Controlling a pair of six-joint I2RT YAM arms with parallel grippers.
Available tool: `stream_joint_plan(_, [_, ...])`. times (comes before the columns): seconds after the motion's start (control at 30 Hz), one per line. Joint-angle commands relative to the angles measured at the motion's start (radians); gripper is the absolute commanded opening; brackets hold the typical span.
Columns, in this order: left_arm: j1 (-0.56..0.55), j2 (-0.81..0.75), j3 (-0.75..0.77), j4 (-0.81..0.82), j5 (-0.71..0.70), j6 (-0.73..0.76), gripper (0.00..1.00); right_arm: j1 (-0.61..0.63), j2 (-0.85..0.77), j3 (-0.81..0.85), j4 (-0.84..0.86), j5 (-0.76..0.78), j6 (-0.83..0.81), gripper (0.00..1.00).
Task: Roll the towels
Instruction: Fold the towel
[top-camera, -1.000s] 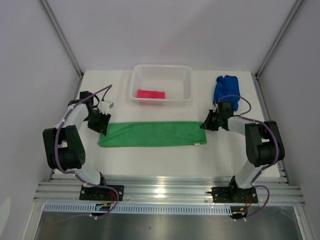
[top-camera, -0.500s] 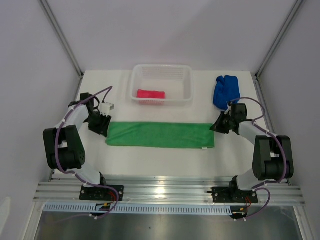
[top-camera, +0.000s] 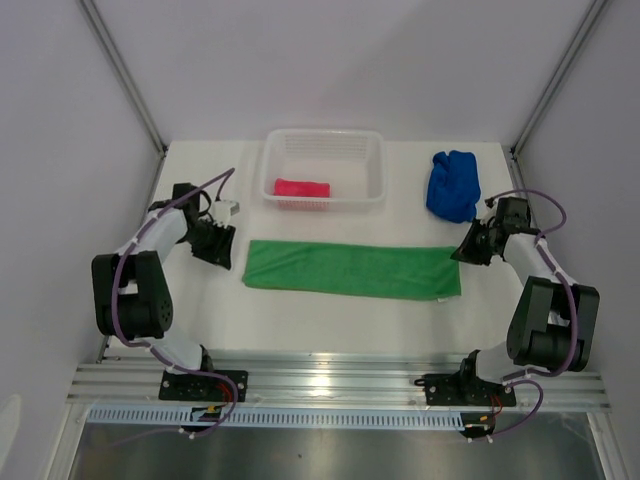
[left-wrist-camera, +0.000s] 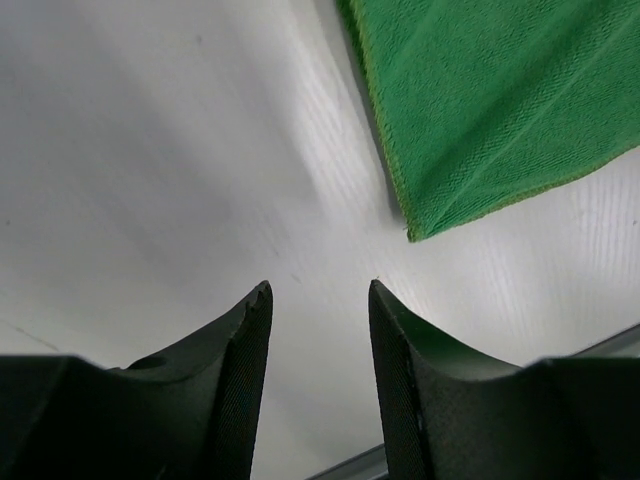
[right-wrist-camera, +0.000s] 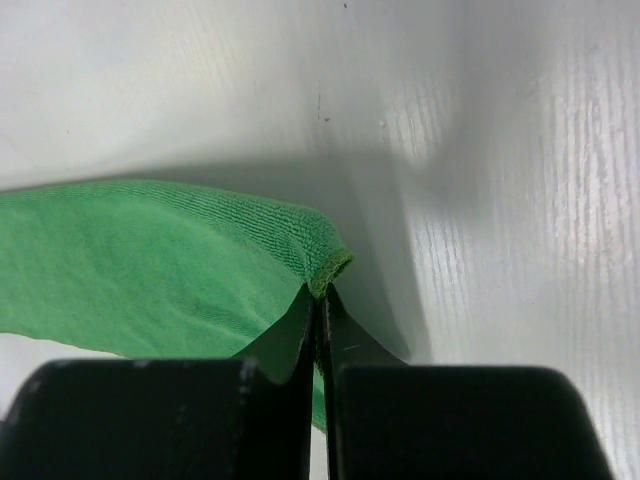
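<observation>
The green towel (top-camera: 352, 269) lies flat as a long strip across the middle of the table. My right gripper (top-camera: 463, 252) is shut on its right end; in the right wrist view the pinched green edge (right-wrist-camera: 328, 268) bulges just above the closed fingertips (right-wrist-camera: 319, 298). My left gripper (top-camera: 226, 252) stands open just left of the towel's left end, touching nothing; the left wrist view shows the towel's corner (left-wrist-camera: 480, 130) ahead of the empty gripper (left-wrist-camera: 318, 292). The pink towel (top-camera: 301, 187) lies in the basket. The blue towel (top-camera: 453, 185) sits crumpled at the back right.
A white mesh basket (top-camera: 324, 147) stands at the back centre of the table. Grey walls close in the left and right sides. The aluminium rail (top-camera: 330, 383) with both arm bases runs along the near edge.
My right gripper has dragged the green towel to the right, and the whole strip has slid that way. My left gripper followed rightward, staying open beside the towel's left end.
</observation>
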Motion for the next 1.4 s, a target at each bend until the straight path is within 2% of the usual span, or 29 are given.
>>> stream_joint_plan(0.0, [-0.066, -0.038, 0.03, 0.083, 0.034, -0.06, 0.48, -0.001, -0.037, 0.042, -0.054, -0.015, -0.047, 0.0])
stream_joint_plan(0.1, [-0.086, 0.004, 0.105, 0.115, -0.01, -0.089, 0.5, -0.001, -0.052, 0.018, -0.011, -0.032, -0.031, 0.0])
stream_joint_plan(0.33, [-0.199, 0.229, 0.28, 0.067, -0.088, -0.101, 0.51, 0.016, -0.009, 0.016, 0.027, -0.049, -0.037, 0.0])
stream_joint_plan(0.7, [-0.212, 0.41, 0.433, -0.055, -0.029, -0.145, 0.49, 0.016, -0.006, 0.021, 0.053, -0.056, -0.034, 0.0])
stream_joint_plan(0.8, [-0.218, 0.433, 0.449, -0.078, 0.032, -0.142, 0.44, 0.013, -0.005, 0.019, 0.056, -0.055, -0.038, 0.0])
stream_joint_plan(0.9, [-0.218, 0.429, 0.447, -0.074, 0.079, -0.129, 0.22, 0.011, 0.006, 0.019, 0.058, -0.061, -0.046, 0.0])
stream_joint_plan(0.93, [-0.218, 0.424, 0.444, -0.066, 0.08, -0.129, 0.1, 0.008, 0.017, 0.021, 0.059, -0.06, -0.046, 0.0])
stream_joint_plan(0.97, [-0.218, 0.424, 0.444, -0.061, 0.083, -0.129, 0.03, 0.008, 0.023, 0.022, 0.059, -0.06, -0.05, 0.0])
stream_joint_plan(1.0, [-0.218, 0.424, 0.443, -0.06, 0.086, -0.129, 0.01, 0.006, 0.031, 0.028, 0.058, -0.06, -0.054, 0.0])
stream_joint_plan(1.2, [-0.189, 0.341, 0.357, 0.055, -0.004, -0.176, 0.01, 0.005, 0.058, 0.073, 0.027, -0.061, -0.072, 0.0])
stream_joint_plan(1.37, [-0.181, 0.3, 0.355, 0.1, -0.064, -0.181, 0.01, -0.003, 0.054, 0.091, 0.018, -0.061, -0.083, 0.0])
